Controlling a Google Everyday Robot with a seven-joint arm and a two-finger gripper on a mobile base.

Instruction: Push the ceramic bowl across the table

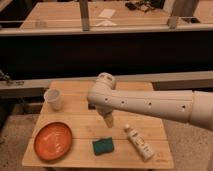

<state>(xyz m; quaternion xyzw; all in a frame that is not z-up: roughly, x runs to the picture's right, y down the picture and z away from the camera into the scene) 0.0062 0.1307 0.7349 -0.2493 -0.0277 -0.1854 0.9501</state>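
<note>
The ceramic bowl, an orange-red shallow dish, lies on the front left of the small wooden table. My white arm reaches in from the right, with its elbow over the middle of the table. The gripper hangs down from it above the table's centre, to the right of the bowl and well apart from it, high above the table and behind the green sponge. It carries nothing that I can see.
A white translucent cup stands at the table's back left. A green sponge lies near the front edge, and a white bottle lies to its right. Behind the table runs a dark rail and a long wooden bench.
</note>
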